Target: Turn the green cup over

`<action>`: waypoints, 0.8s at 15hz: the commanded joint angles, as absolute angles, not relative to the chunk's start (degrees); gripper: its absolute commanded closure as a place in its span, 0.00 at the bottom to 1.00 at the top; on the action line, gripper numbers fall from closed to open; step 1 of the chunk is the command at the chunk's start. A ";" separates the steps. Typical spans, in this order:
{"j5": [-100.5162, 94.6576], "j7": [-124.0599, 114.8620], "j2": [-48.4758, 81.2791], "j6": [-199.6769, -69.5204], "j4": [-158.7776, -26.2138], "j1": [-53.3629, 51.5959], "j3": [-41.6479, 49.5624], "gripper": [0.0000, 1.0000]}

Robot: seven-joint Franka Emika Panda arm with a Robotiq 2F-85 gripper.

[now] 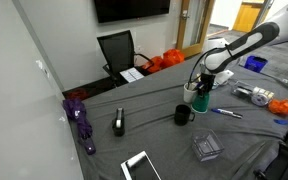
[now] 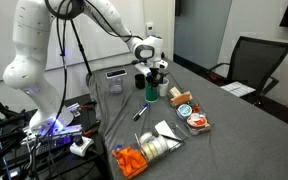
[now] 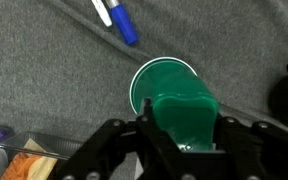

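the gripper [image 3: 182, 122] points down over the grey-clothed table [image 1: 154, 135], and its fingers [image 3: 139, 130] press on opposite sides of the green cup [image 3: 167, 85], so it is clamped on the cup. in both exterior views the cup hangs right below the wrist, at or just above the cloth; i cannot tell whether it touches. in the wrist view a round rim shows at the cup's far end, mouth or base unclear. the black mug [image 1: 183, 115] stands just beside the cup, to its near left in an exterior view. a blue pen [image 3: 124, 25] lies on the cloth to the right of the cup in that same view, apart from it.
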State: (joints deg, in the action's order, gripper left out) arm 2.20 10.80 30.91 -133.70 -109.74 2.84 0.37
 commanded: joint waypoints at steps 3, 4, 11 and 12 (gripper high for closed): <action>-0.65 12.77 28.20 -135.09 -113.89 3.61 0.27 0.77; -1.13 13.09 27.62 -135.37 -114.73 3.65 0.20 0.77; 1.31 15.04 22.71 -126.50 -117.36 3.93 -1.66 0.77; 1.59 14.83 22.13 -124.01 -117.01 3.72 -1.77 0.77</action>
